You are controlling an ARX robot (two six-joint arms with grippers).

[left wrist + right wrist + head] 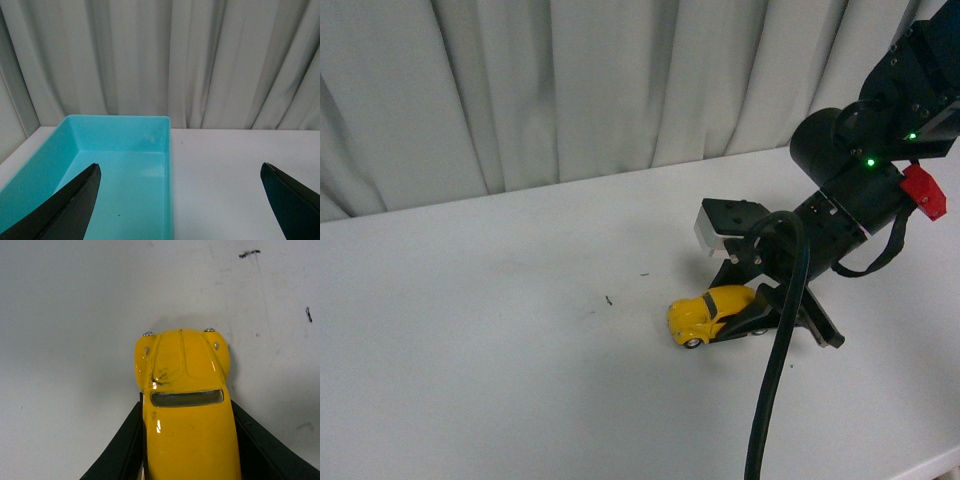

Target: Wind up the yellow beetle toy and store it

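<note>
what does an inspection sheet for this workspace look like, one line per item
surface: white table, a few dark specks
job's things: beetle on the table between the right fingers; teal bin empty where seen, in left wrist view only
clutter: nothing seen
grippers: right gripper shut on beetle; left gripper open, holding nothing
cables: black cable hangs down by the right gripper
surroundings: pale curtain behind the table

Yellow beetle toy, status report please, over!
Right pincer shut on yellow beetle toy, wheels on table. Left pincer open, facing teal bin. Nothing seen blocking.
</note>
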